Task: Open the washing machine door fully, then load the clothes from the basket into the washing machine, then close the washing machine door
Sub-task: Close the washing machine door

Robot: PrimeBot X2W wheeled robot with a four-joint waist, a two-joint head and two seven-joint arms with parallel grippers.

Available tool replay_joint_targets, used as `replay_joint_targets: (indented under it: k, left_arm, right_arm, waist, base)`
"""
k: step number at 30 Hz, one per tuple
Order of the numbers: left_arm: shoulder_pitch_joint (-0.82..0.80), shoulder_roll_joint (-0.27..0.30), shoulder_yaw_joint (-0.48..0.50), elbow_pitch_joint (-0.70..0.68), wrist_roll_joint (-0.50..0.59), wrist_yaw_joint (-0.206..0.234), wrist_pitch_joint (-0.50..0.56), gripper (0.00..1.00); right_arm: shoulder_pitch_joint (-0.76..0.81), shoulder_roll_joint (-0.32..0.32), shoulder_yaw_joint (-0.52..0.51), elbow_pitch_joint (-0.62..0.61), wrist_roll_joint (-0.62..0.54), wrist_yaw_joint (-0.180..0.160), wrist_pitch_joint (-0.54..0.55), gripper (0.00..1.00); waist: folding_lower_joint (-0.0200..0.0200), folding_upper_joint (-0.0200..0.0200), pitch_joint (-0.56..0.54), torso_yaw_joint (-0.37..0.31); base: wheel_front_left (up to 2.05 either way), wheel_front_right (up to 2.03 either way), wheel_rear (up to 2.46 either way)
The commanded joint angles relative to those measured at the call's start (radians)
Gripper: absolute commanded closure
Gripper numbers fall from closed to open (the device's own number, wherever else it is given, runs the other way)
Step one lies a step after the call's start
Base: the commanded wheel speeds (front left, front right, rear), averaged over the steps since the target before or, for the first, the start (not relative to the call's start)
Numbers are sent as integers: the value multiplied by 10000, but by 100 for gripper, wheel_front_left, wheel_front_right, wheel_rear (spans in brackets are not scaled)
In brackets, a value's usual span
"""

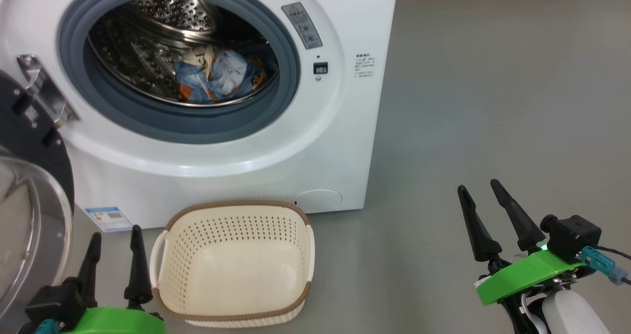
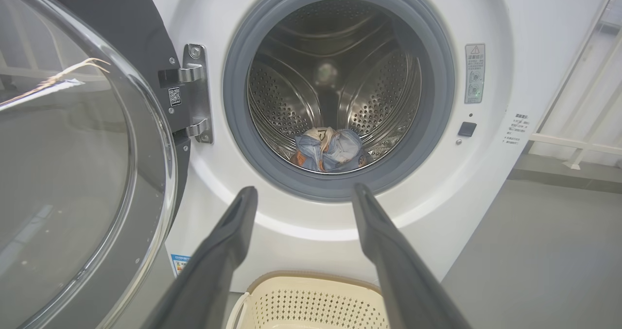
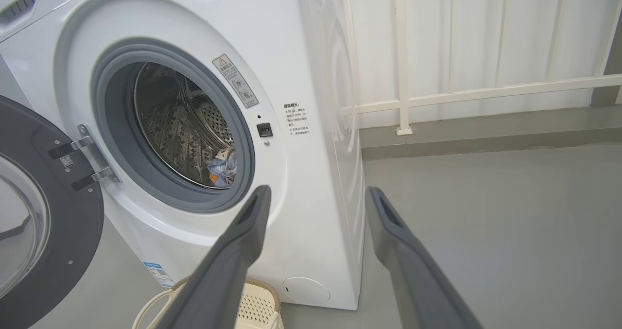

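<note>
Nearest the camera, at the lower left of the head view, the left claw (image 1: 115,233) stood with its two dark fingers parted and nothing between them. At the lower right the right claw (image 1: 478,186) was likewise spread and empty, well apart from everything over the bare grey floor (image 1: 493,102).

Just beside the left claw, at bottom centre, the basket (image 1: 236,205) sat on the floor in front of the washing machine (image 1: 320,141). Its inside was bare, with no garment in it.

At the left edge the washing machine door (image 1: 29,186) hung swung wide on its hinge, glass bowl facing outward, clear of the opening.

Farther back, in the upper left, the grey rubber ring (image 1: 148,124) framed the steel drum (image 1: 162,38). The clothes (image 1: 219,75) lay bunched at the drum's bottom, fully inside.

Judging by this, the opening and the loading looked finished, and shutting the door was the one step left. The left claw was the nearer one to it.
</note>
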State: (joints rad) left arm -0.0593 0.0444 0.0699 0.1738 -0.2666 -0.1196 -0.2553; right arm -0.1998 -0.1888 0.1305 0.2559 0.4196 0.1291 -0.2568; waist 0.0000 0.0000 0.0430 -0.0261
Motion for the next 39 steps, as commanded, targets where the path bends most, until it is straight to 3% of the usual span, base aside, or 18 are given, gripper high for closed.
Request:
replay_joint_targets:
  k: [1, 10, 39]
  left_arm:
    - [-224, 122, 320, -269, 66, -37, -65, 0]
    - [-228, 123, 299, -207, 90, -60, -65, 0]
    - [-271, 100, 350, -159, 129, -89, -65, 0]
  right_arm:
    - [4, -62, 258, -205, -67, 16, -49, 0]
    - [5, -86, 278, -187, -32, 16, -49, 0]
    - [30, -49, 181, -228, -68, 16, -49, 0]
  waist:
    - [0, 0, -8, -4]
    - [0, 0, -9, -21]
    - [0, 0, 1, 4]
  base:
    - [-148, 148, 0]
    - [-79, 79, 0]
    - [0, 0, 0]
